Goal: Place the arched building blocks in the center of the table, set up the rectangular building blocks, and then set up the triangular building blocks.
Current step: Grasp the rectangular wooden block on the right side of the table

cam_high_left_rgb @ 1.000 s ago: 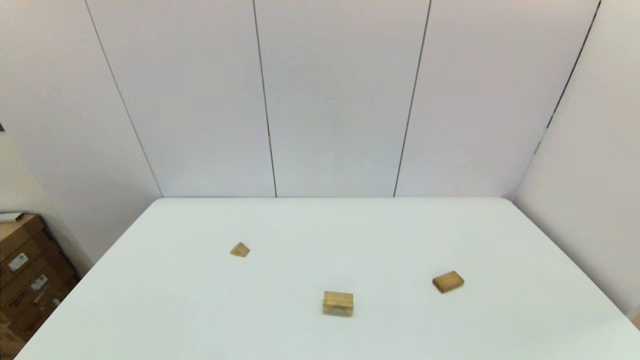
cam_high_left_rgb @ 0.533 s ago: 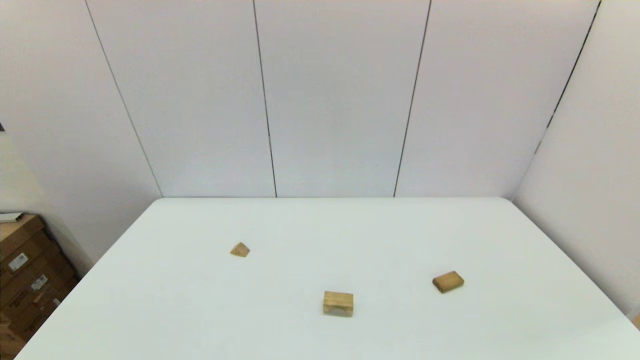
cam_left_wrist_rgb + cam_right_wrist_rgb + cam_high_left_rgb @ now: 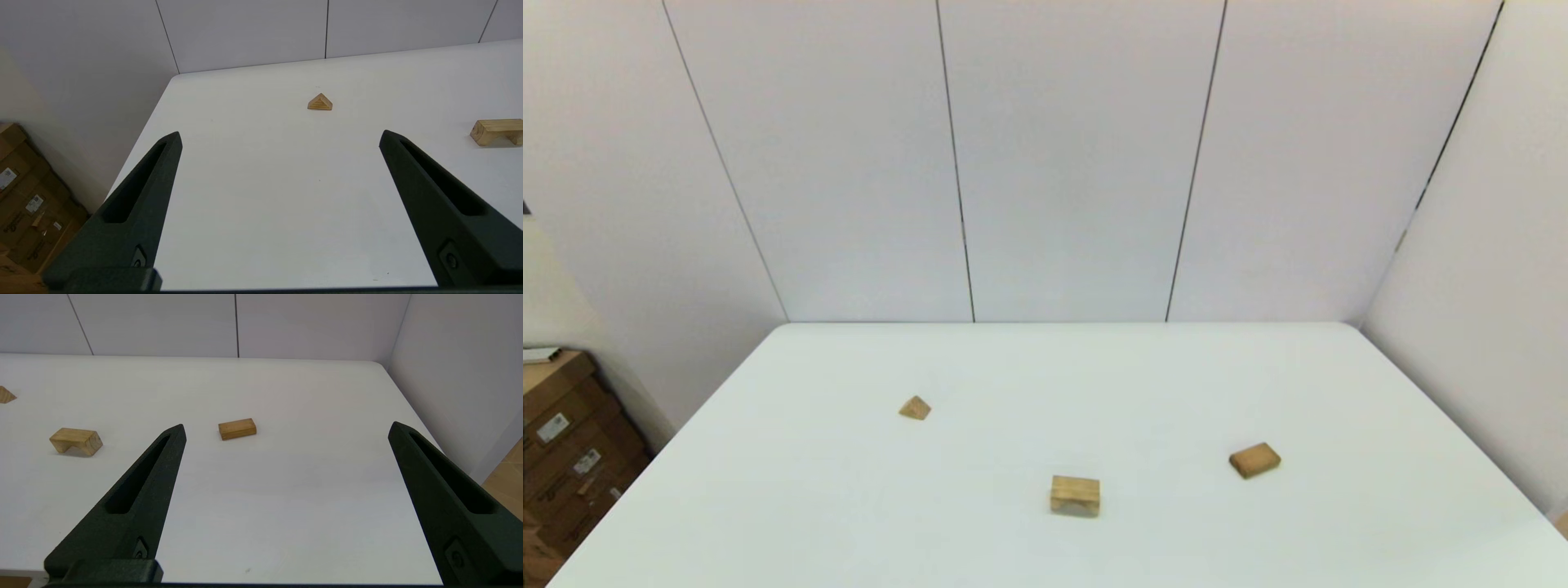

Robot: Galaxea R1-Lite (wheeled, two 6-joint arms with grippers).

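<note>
Worktop (image 3: 1258, 384) is carrying all three blocks exactly where they were lying a second ago, so nothing is changing and the task is not yet starting. Arched block (image 3: 1075, 496) is sitting near the front middle, the rectangular block (image 3: 1254, 460) lying flat to its right, the triangular block (image 3: 915, 407) well apart on the left. Only the wrist views are showing the left tool (image 3: 280, 136) and right tool (image 3: 286, 428), both parked back from the blocks with fingers spread wide, empty.
</note>
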